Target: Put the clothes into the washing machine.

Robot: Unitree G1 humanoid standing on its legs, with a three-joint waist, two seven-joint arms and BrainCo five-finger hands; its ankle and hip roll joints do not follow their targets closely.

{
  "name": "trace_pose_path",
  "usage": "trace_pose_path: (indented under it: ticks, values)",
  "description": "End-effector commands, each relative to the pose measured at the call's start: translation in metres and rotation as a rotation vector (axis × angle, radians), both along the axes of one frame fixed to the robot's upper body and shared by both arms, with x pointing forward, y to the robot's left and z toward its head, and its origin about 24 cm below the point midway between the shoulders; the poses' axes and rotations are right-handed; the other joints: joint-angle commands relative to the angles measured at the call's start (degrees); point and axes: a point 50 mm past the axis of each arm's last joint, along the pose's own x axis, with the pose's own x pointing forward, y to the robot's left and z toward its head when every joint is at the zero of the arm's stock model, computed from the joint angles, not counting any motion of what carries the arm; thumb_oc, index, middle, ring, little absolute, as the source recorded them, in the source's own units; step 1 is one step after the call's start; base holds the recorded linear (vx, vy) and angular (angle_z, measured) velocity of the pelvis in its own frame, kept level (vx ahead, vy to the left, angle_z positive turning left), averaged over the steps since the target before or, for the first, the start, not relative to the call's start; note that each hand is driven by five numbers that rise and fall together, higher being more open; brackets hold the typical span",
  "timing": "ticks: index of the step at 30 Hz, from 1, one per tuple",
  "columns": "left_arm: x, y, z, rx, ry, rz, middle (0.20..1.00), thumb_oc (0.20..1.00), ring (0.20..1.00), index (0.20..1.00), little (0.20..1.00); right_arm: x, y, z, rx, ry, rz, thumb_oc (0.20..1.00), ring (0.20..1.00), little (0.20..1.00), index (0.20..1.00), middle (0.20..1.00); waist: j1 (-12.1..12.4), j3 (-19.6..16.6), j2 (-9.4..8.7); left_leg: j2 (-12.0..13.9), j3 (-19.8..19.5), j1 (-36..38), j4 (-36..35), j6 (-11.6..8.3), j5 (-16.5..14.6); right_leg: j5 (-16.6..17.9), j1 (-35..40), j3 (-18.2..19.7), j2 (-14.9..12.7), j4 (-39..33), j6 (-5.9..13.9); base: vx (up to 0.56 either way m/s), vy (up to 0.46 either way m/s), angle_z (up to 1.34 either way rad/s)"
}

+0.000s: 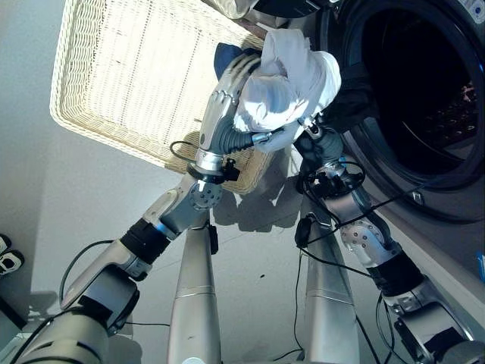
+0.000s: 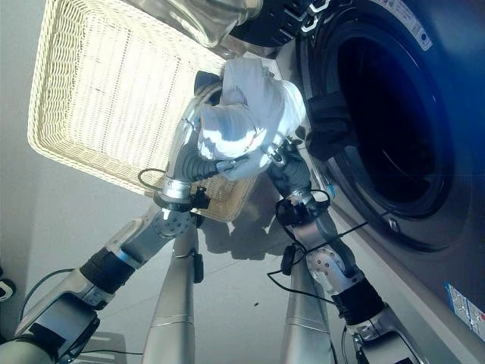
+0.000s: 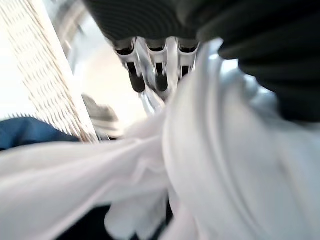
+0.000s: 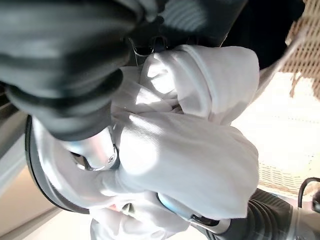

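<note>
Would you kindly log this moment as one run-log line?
white garment: bunched between both hands | left hand, right hand: against it | washer drum: open beside | wicker basket: behind

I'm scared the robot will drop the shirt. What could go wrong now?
The white garment is bunched loosely between the left hand and right hand, over the gap between the wicker basket and the washing machine door opening. It might slip and fall to the floor. A loose fold could also snag on the door rim, or on the left hand's fingers.
</note>
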Motion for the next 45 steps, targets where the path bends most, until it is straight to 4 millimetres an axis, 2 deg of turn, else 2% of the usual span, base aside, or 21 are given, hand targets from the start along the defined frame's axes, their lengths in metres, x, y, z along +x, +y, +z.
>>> trace_pose_path:
  ticks: [1,7,14,23,30,34,43,44,45]
  values:
    - [-0.018,0.004,0.010,-0.115,-0.153,0.002,1.000,1.000,1.000,1.000,1.000,-0.030,0.014,0.035,0.097,-0.202,0.094,0.200,0.200,0.200,0.200,0.200,0.0,-1.0,2.23,-4.1,-2.9,-1.4,0.1,5.37,1.3,1.9,2.2,-3.3,0.6,-0.2,4.99,0.00,0.000,0.00]
    - [-0.021,0.003,0.012,-0.181,-0.168,-0.004,1.000,1.000,1.000,1.000,1.000,-0.030,0.015,0.037,0.128,-0.190,0.092,0.200,0.200,0.200,0.200,0.200,0.1,-1.0,2.05,-3.9,-2.8,-1.1,-0.3,5.23,1.4,2.0,2.4,-3.6,0.5,-0.2,5.03,0.00,0.000,0.02]
    - [-0.015,0.002,0.011,-0.181,-0.085,-0.037,1.000,1.000,1.000,1.000,1.000,-0.027,0.007,0.041,0.207,-0.184,0.066,0.200,0.200,0.200,0.200,0.200,0.1,-1.0,1.97,-3.8,-2.7,-1.0,-0.2,5.16,1.6,2.1,2.6,-3.7,0.5,0.0,5.10,0.00,0.000,0.00]
    - [-0.014,0.007,0.009,-0.153,-0.071,-0.098,1.000,1.000,1.000,1.000,1.000,-0.020,-0.027,0.043,0.368,-0.190,-0.041,0.200,0.200,0.200,0.200,0.200,-0.5,-1.0,1.91,-3.4,-2.4,-1.1,0.2,5.02,1.5,2.2,2.4,-3.4,0.4,0.5,5.28,0.00,0.000,0.00]
    - [-0.004,0.029,0.003,-0.275,-0.043,-0.011,1.000,1.000,1.000,1.000,1.000,-0.009,-0.054,0.034,0.370,-0.158,-0.241,0.200,0.200,0.200,0.200,0.200,-0.9,-1.0,1.74,-3.2,-2.4,-1.1,1.0,4.69,1.3,2.0,2.2,-2.8,0.5,1.3,5.34,0.00,0.000,0.00]
    - [0.004,0.042,-0.004,-0.358,-0.006,0.045,1.000,1.000,1.000,1.000,1.000,0.005,-0.070,0.023,0.362,-0.049,-0.336,0.200,0.200,0.200,0.200,0.200,-1.0,-1.0,1.89,-3.0,-2.2,-1.0,1.2,4.43,1.3,1.9,2.3,-2.7,0.7,1.4,5.27,0.00,0.000,0.00]
    - [0.033,0.077,-0.024,-0.526,0.147,0.199,1.000,1.000,1.000,1.000,1.000,0.048,-0.124,-0.005,0.369,0.220,-0.536,0.200,0.200,0.200,0.200,0.200,-1.0,-1.0,2.53,-2.1,-1.2,-1.1,1.8,3.40,1.4,1.8,2.1,-2.7,0.7,2.1,5.17,0.00,0.000,0.00]
    - [0.033,0.077,-0.024,-0.526,0.147,0.199,1.000,1.000,1.000,1.000,1.000,0.048,-0.124,-0.005,0.369,0.220,-0.536,0.200,0.200,0.200,0.200,0.200,-1.0,-1.0,2.53,-2.1,-1.2,-1.1,1.8,3.40,1.4,1.8,2.1,-2.7,0.7,2.1,5.17,0.00,0.000,0.00]
    - [0.040,0.083,-0.025,-0.539,0.169,0.245,1.000,1.000,1.000,1.000,1.000,0.055,-0.136,-0.008,0.398,0.263,-0.573,0.200,0.200,0.200,0.200,0.200,-1.0,-1.0,2.59,-1.9,-1.0,-1.2,1.8,3.15,1.4,1.7,2.1,-2.7,0.8,2.0,5.07,0.00,0.000,0.00]
